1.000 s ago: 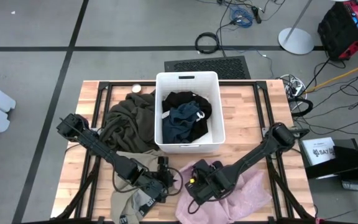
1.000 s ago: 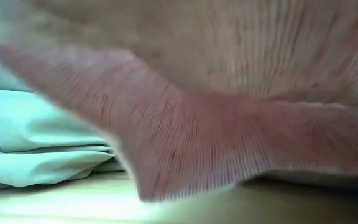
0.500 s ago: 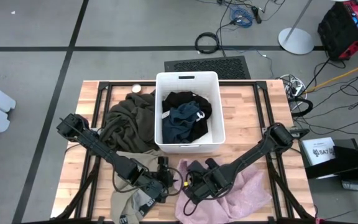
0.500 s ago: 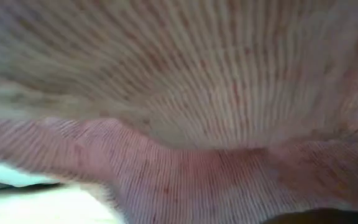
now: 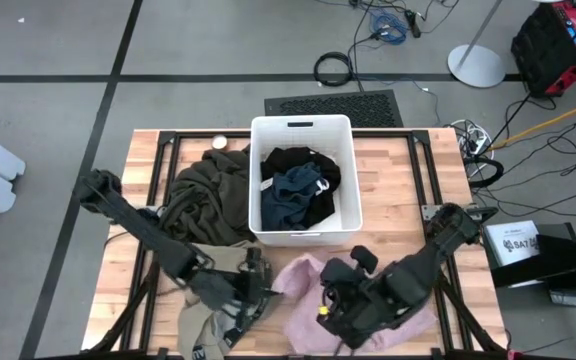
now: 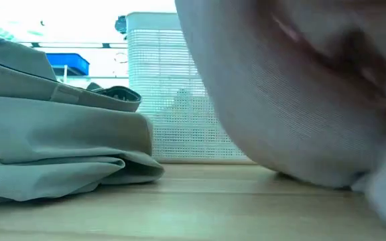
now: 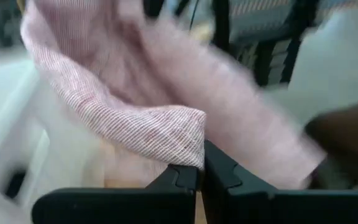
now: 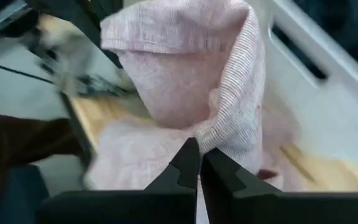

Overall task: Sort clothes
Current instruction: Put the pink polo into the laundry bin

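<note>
Pink shirt [image 5: 303, 290] pinched by both pincers, left [image 7: 199, 177] and right [image 8: 200, 163], near the surface's front edge; lift together, evenly.

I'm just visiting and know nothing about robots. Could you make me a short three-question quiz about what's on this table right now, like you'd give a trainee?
1. True or false: the white bin holds the pale pink garment.
2. Which garment are both the left gripper and the right gripper shut on?
A. dark olive garment
B. pale pink garment
C. beige garment
3. Fill in: seen from above, the dark olive garment lies to the ____ of the bin.

Key:
1. False; it is held up in front of the bin, which holds dark clothes.
2. B.
3. Left.
</note>
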Motion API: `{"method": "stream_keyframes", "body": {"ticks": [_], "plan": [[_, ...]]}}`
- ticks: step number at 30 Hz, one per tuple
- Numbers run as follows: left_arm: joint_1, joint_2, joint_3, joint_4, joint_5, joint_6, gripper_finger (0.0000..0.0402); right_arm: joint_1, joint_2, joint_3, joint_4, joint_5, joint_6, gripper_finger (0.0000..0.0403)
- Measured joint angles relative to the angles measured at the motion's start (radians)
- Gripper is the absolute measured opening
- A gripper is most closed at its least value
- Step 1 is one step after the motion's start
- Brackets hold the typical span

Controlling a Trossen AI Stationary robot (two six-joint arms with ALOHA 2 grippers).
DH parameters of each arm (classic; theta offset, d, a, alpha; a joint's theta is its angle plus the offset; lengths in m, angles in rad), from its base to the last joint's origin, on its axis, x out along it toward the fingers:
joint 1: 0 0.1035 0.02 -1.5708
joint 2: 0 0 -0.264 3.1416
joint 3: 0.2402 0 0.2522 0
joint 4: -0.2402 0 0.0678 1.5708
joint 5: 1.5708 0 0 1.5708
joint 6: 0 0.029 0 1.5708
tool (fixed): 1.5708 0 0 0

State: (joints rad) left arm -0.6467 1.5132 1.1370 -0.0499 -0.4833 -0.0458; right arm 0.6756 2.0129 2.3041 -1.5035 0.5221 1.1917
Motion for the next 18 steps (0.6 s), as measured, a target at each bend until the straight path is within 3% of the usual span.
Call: {"method": "stream_keyframes", "body": {"ticks": [2, 6, 11, 15, 18], "plan": [[-0.013, -0.052, 0.000, 0.051, 0.004, 0.053, 0.0008, 0.013, -0.001, 0.055, -0.006, 0.030, -0.043, 0.0000], [-0.032, -0.151, 0.002, 0.115, 0.013, 0.127, 0.0008, 0.025, -0.070, 0.027, 0.047, 0.081, -0.111, 0.0000], [-0.047, -0.250, 0.002, 0.201, 0.012, 0.189, 0.0008, 0.034, -0.155, 0.027, 0.066, 0.229, -0.214, 0.0000], [-0.048, -0.306, 0.002, 0.308, 0.012, 0.266, 0.0008, 0.031, -0.222, 0.027, 0.157, 0.369, -0.400, 0.0000], [-0.042, -0.330, 0.002, 0.406, 0.012, 0.340, 0.0008, 0.016, -0.262, 0.027, 0.288, 0.416, -0.606, 0.0000]]}}
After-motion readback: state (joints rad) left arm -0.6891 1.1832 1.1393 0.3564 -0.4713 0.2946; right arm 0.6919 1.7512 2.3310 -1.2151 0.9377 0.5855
